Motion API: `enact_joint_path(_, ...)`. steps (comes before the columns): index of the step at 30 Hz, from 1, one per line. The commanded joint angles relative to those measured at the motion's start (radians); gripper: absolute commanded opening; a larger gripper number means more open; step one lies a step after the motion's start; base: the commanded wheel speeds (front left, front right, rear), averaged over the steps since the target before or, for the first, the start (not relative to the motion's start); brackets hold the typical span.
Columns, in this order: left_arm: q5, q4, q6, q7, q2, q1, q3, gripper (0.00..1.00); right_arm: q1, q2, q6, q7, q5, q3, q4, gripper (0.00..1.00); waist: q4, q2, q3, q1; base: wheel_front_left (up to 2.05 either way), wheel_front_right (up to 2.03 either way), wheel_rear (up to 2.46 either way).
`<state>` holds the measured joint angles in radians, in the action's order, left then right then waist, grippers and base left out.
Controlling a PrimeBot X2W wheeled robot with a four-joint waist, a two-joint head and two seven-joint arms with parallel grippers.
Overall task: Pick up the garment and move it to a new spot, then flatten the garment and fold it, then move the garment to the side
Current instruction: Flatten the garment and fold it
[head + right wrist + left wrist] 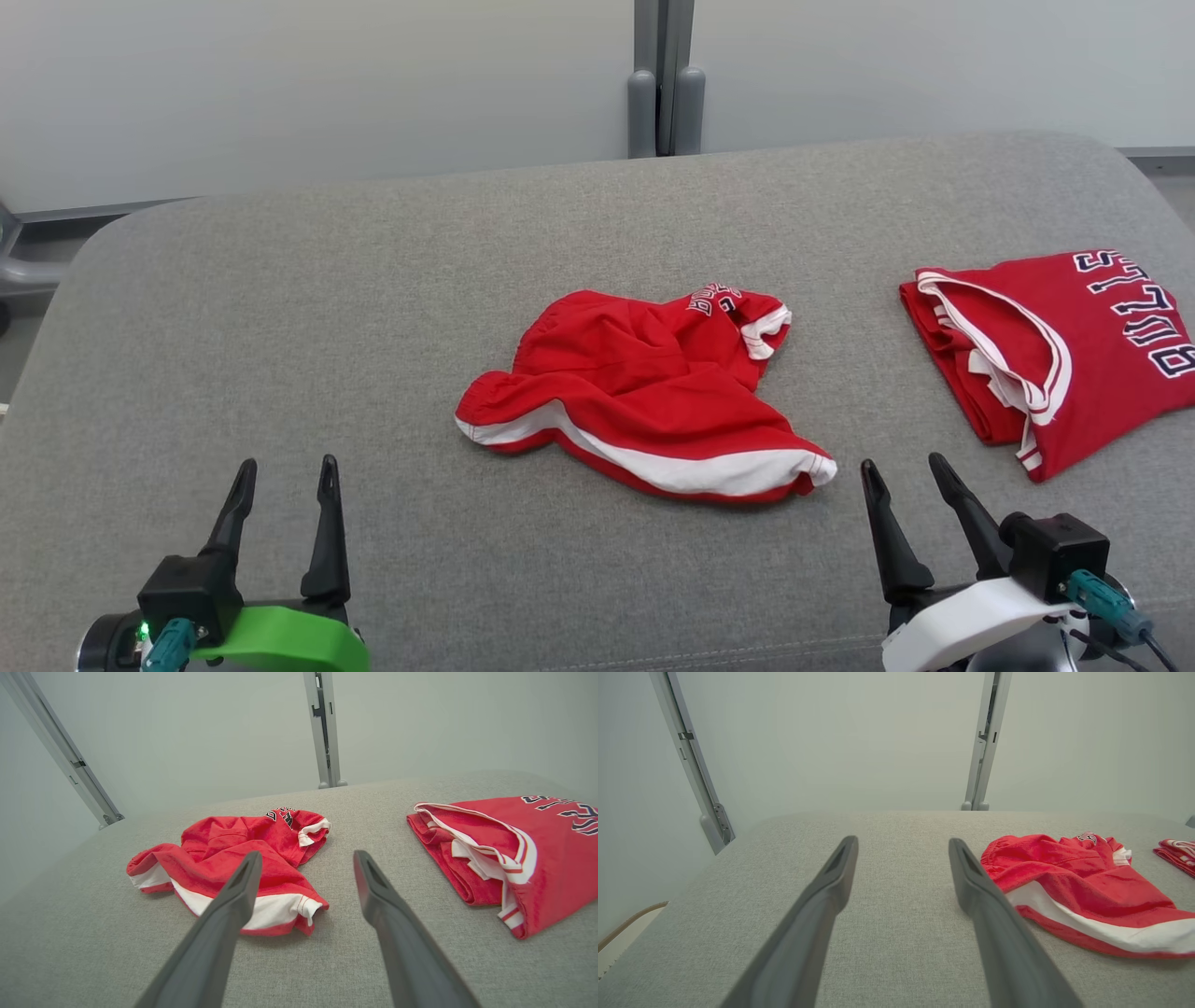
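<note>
The crumpled red garment (644, 392) lies bunched at the middle of the grey counter (373, 280), white-trimmed hem toward the robot, neither flat nor folded; a folded red jersey (1074, 355) sits apart at the right. The left gripper (288, 464) and right gripper (902, 462) hover near the front edge, fingers spread wide and holding nothing. The likely trouble is the grasp: pinching one loose layer of the heap could lift it twisted; closing on several layers could trap creases; a carry to the right could sweep into the jersey and spoil its fold.
</note>
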<state>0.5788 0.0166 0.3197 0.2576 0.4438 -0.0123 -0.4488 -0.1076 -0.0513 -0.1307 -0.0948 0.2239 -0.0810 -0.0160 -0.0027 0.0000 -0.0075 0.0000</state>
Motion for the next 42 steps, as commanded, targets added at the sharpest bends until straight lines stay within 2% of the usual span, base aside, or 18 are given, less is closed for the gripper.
enact_joint_path(1,0.006,0.006,-0.013,-0.009,0.003,-0.017,-0.004,1.00,-0.003,-0.001,0.000,0.004,0.001,-0.001,-0.004,1.00,0.001,0.0000,0.002,0.0000,0.00,0.00,0.00)
enact_joint_path(5,0.018,0.012,-0.066,-0.054,0.010,-0.046,-0.043,1.00,-0.004,-0.001,0.000,0.034,0.015,-0.007,0.001,1.00,0.001,0.0000,0.023,0.0000,0.00,0.00,0.00)
enact_joint_path(12,0.081,0.099,-0.216,-0.204,0.004,-0.161,-0.122,1.00,0.035,-0.012,0.000,0.067,0.044,-0.029,0.018,1.00,-0.014,0.0000,0.104,0.0000,0.00,0.00,0.00)
enact_joint_path(17,0.111,0.184,-0.294,-0.265,-0.014,-0.261,-0.142,1.00,0.072,-0.024,0.000,0.080,0.068,-0.050,0.038,1.00,-0.020,0.0000,0.178,0.0000,0.00,0.00,0.00)
enact_joint_path(30,0.160,0.407,-0.408,-0.277,-0.078,-0.451,-0.154,1.00,0.161,-0.045,0.000,0.068,0.102,-0.087,0.092,1.00,-0.017,0.0000,0.280,0.0000,0.00,0.00,0.00)
enact_joint_path(39,0.172,0.503,-0.443,-0.257,-0.093,-0.543,-0.194,1.00,0.208,-0.049,0.000,0.061,0.112,-0.120,0.107,1.00,-0.022,0.0000,0.325,0.0000,0.00,0.00,0.00)
enact_joint_path(40,0.176,0.513,-0.445,-0.257,-0.094,-0.552,-0.201,0.80,0.214,-0.051,0.000,0.057,0.110,-0.122,0.107,0.54,-0.022,0.0000,0.328,0.0000,0.00,0.00,0.00)
enact_joint_path(41,0.181,0.522,-0.448,-0.266,-0.094,-0.557,-0.213,0.33,0.219,-0.052,0.000,0.058,0.111,-0.124,0.108,0.36,-0.024,0.0000,0.333,0.0000,0.00,0.00,0.00)
enact_joint_path(42,0.190,0.523,-0.449,-0.257,-0.095,-0.563,-0.216,0.00,0.222,-0.053,0.000,0.054,0.111,-0.128,0.109,0.01,-0.025,0.0000,0.336,0.0000,0.00,0.00,0.00)
